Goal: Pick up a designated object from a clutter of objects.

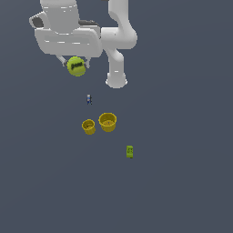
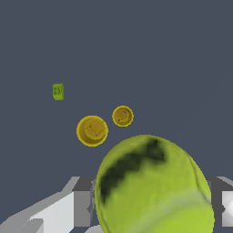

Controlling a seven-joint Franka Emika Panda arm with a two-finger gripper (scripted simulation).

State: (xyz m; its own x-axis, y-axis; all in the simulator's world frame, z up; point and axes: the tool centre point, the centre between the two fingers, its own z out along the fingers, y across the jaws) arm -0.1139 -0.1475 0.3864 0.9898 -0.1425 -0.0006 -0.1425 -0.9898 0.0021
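Note:
The yellow-green ball (image 1: 76, 66) with a dark mark across it hangs in my gripper (image 1: 75, 63), lifted well above the grey floor, at the upper part of the exterior view's left. The gripper is shut on it; the fingers show on both sides of the ball. In the wrist view the ball (image 2: 152, 186) fills the near field between the grey fingers (image 2: 82, 202). The rest of the clutter stays on the floor: a larger yellow cup (image 1: 108, 121), a smaller yellow cup (image 1: 88, 126), a small green box (image 1: 129, 151) and a tiny dark object (image 1: 89, 99).
The arm's white base column (image 1: 116, 77) stands to the exterior view's right of the ball. In the wrist view the two cups, larger (image 2: 92, 130) and smaller (image 2: 122, 115), and the green box (image 2: 58, 91) lie far below the ball.

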